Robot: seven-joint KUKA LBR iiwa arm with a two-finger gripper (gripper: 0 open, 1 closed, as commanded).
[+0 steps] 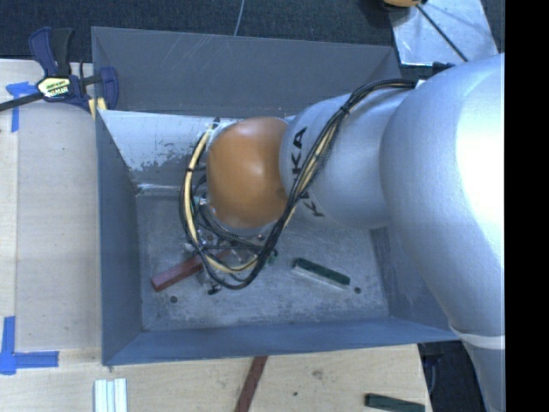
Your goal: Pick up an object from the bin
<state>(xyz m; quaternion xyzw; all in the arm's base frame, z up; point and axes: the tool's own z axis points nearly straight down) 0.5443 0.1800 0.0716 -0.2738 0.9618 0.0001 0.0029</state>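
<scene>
On the floor of the bin point(257, 340), towards its near wall, lie two things well apart: a red-brown flat strip point(176, 275) at about 8 o'clock from the floor's middle, and a dark green bar point(322, 273) at 4 o'clock. Farther in, the gripper point(210, 263) sits low at the strip's right end. Contact cannot be told, nor whether the claw is apart or together, under the orange cover point(247, 172) and cables point(193, 221).

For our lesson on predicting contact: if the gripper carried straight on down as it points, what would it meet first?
Likely the right end of the reddish-brown stick, lying just under the gripper; otherwise the floor of the bin. Depth here is unclear.
</scene>
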